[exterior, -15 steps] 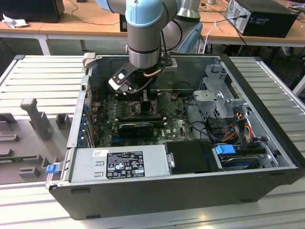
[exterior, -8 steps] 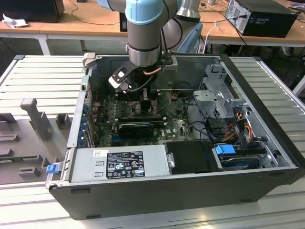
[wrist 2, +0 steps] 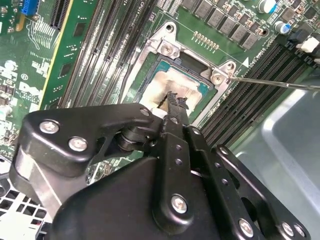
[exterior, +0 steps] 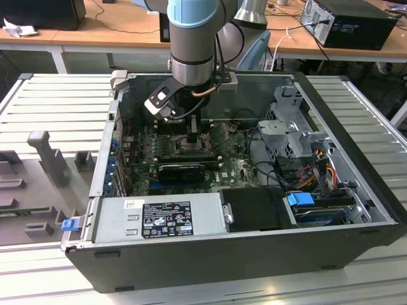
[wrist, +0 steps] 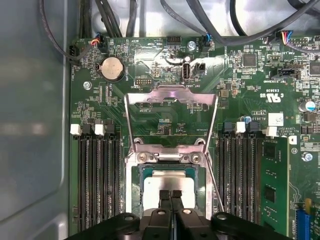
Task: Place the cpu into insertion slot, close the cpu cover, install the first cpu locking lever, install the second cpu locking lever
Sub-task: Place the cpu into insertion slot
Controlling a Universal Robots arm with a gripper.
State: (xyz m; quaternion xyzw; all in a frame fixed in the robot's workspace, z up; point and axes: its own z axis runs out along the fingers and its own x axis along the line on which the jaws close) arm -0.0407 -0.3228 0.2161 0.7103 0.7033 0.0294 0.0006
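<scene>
In the upper centre of the exterior view, the grey and pale blue robot arm [exterior: 191, 38] reaches down into an open black computer case [exterior: 191, 257], which lies on a ribbed metal tabletop [exterior: 57, 101] and takes up the middle of the frame. Its black end effector [exterior: 193, 136] hangs low over the green motherboard [exterior: 235, 171], above and behind the grey power supply box [exterior: 159, 219] at the case's lower edge. In both wrist views the end effector [wrist: 170, 194] [wrist 2: 176, 101] has its fingertips pressed together, gripping nothing, directly over the small flat square silver-grey cpu [wrist: 167, 181] [wrist 2: 175, 82]. The cpu lies flat inside the square insertion slot [wrist: 135, 190] [wrist 2: 165, 47], between banks of long black memory slots [wrist: 97, 185]. The thin metal cpu cover [wrist: 170, 94], a frame with a large square cut-out, is swung open on its hinge, clear of the slot. A thin wire locking lever [wrist: 216, 187] [wrist 2: 270, 82] runs beside the slot, unlatched.
</scene>
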